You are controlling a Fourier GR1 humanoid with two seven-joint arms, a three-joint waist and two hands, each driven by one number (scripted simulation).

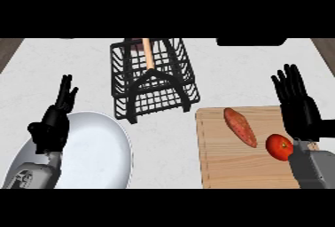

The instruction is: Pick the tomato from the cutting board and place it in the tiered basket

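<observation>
Progress: nothing done; tomato (279, 146) sits on cutting board (242, 166), near its right edge, beside a sweet potato (240, 127).
Left to do: grasp, carry, place in tiered basket (154, 77), well apart up-left.
Right hand (297, 104): above the board's right edge, just beyond the tomato, fingers straight, spread, holding nothing.
Left hand (53, 122): resting over white plate (104, 150), fingers up, apart.

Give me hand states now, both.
Left hand: open, empty, over the plate.
Right hand: open, empty, beside the tomato.
</observation>
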